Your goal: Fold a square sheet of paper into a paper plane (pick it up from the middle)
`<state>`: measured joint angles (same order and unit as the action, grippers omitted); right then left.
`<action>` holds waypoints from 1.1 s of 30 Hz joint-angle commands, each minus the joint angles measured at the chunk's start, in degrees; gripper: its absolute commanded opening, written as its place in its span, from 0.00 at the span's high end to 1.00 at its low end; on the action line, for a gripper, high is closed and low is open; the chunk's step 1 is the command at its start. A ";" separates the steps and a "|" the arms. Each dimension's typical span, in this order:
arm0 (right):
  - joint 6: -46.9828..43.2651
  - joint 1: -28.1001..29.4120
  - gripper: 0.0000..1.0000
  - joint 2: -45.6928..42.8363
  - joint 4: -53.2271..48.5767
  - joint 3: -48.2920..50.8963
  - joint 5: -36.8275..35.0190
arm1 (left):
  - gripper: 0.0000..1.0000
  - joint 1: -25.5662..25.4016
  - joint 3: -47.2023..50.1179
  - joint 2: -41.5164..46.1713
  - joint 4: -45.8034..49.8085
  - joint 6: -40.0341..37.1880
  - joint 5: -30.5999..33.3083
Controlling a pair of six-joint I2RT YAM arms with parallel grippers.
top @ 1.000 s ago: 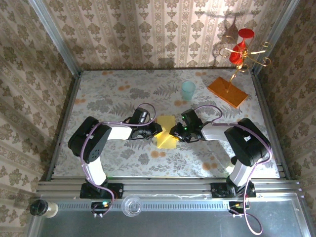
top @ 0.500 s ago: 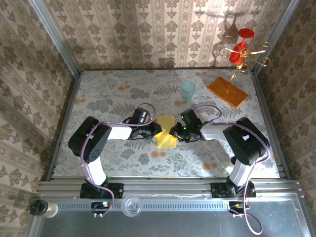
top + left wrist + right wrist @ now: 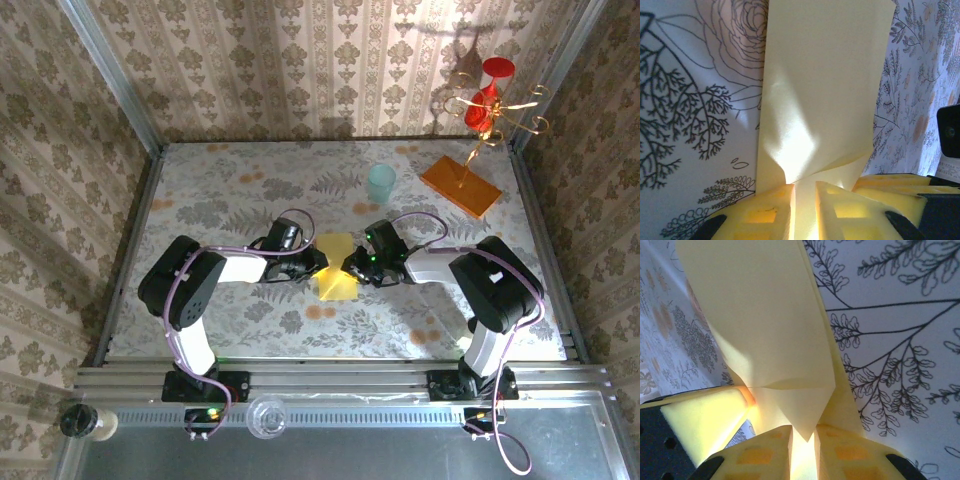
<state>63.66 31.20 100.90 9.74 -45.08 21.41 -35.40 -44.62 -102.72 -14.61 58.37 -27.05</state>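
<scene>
Wrist views: left gripper [image 3: 804, 189], right gripper [image 3: 803, 434] each part open over sheet [image 3: 338, 284]; overhead adds cup [image 3: 381, 182].

Mock-up lab cell — wallpapered panels [image 3: 350, 70], aluminium frame rail [image 3: 340, 382]

Paper sheet [image 3: 825, 75] far end cut off; left fingers [image 3: 772, 215] cropped below.

Pale yellow across the square sheet of paper [image 3: 337, 270]. Grey-white leaf-and-flower print with orange blooms on the counter [image 3: 230, 200]. Pale teal for the cup [image 3: 381, 183], orange for the slab [image 3: 460, 186], gold for its stand [image 3: 478, 148], red for the pieces [image 3: 498, 68] on it. Beige damask on the walls [image 3: 300, 60]. Yellow pads [image 3: 772, 215] on the left claw [image 3: 805, 200].
</scene>
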 commanded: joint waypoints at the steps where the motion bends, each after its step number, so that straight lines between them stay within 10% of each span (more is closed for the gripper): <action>1: 0.26 0.44 0.80 -0.01 1.90 -0.65 0.92 | 0.81 0.42 1.20 -2.05 0.94 0.25 1.12; 33: -6.08 2.55 0.91 -2.25 4.54 -0.76 -0.26 | 0.69 2.63 2.48 7.65 -2.56 0.96 2.17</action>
<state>59.96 33.65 100.86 13.19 -45.08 21.80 -34.35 -43.20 -100.09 -15.51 59.09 -26.74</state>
